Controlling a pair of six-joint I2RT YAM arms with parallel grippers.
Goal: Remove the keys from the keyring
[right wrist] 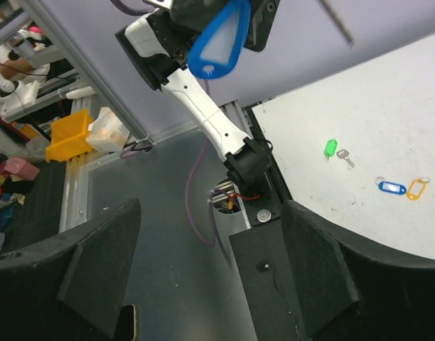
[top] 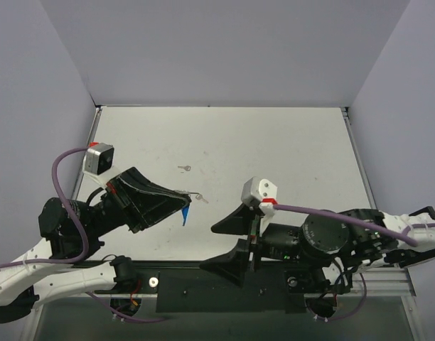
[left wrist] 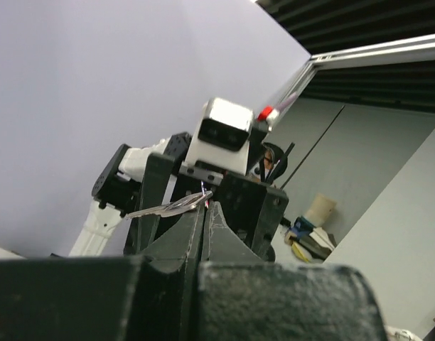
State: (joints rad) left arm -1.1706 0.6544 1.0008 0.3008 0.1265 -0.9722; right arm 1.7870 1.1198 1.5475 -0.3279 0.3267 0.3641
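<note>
Risk: left fingers are pressed together on a thin key, its blue tag dangling just below them over the tabletop, while the right fingers are spread apart near them, holding nothing; so slight a pinch could slip and drop it.

One silvery key is up off the worktop, clamped in the closed left gripper, blade poking out sideways. A blue tag, oblong with a pale window, dangles below it. Down on the worktop lies a green tag with a small key just beside it. Near those, a second blue tag and a yellow tag lie flat, side by side. A lone key rests apart.
</note>
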